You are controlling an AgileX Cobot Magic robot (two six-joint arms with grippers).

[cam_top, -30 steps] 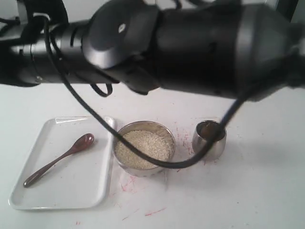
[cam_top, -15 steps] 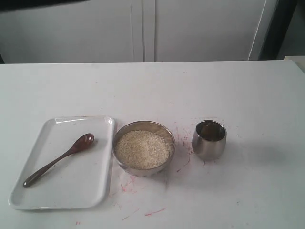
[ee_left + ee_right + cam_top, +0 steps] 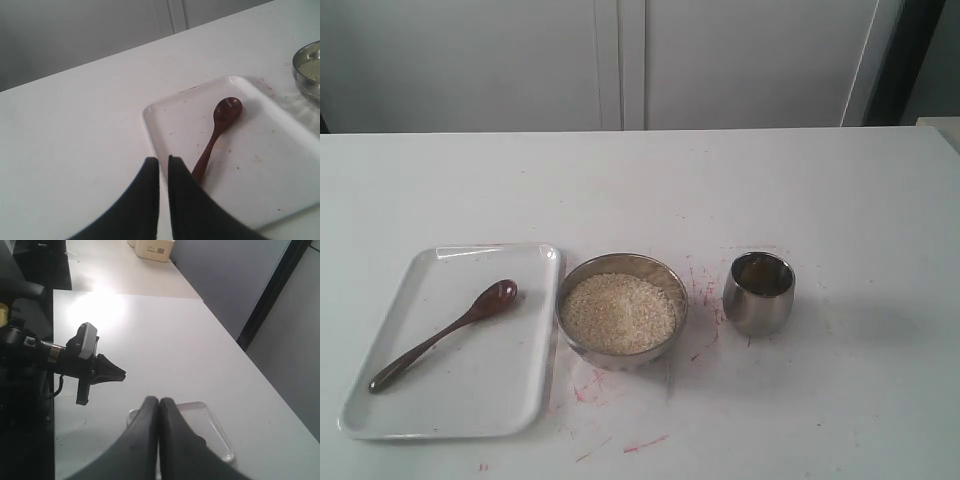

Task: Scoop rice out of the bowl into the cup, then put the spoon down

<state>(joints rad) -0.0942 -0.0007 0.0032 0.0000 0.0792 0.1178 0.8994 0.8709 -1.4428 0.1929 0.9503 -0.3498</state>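
Exterior view is showing a white table [image 3: 720,180] with the task's things lined up along its near half. On the left a white rectangular tray [image 3: 470,400] is holding the dark wooden spoon [image 3: 445,335], which is lying flat and diagonal, its oval bowl pointing far-right and its slim handle running toward the near-left corner. Just to the right of the tray the round steel bowl [image 3: 620,262] is sitting, close against the tray's rim, though whether they are touching cannot be told. The rice [image 3: 620,312] is filling it in a pale, level heap. Further right, apart from the bowl, the small shiny steel cup [image 3: 758,295] is standing upright. Faint red marks [image 3: 585,385] are streaking the table around the bowl.

Left wrist view is showing the left gripper [image 3: 163,159] hanging above the tray's edge near the spoon's handle end, its fingers drawn almost together and gripping nothing. Right wrist view is showing the right gripper [image 3: 159,400] high over the table, jaws pressed closed and empty.
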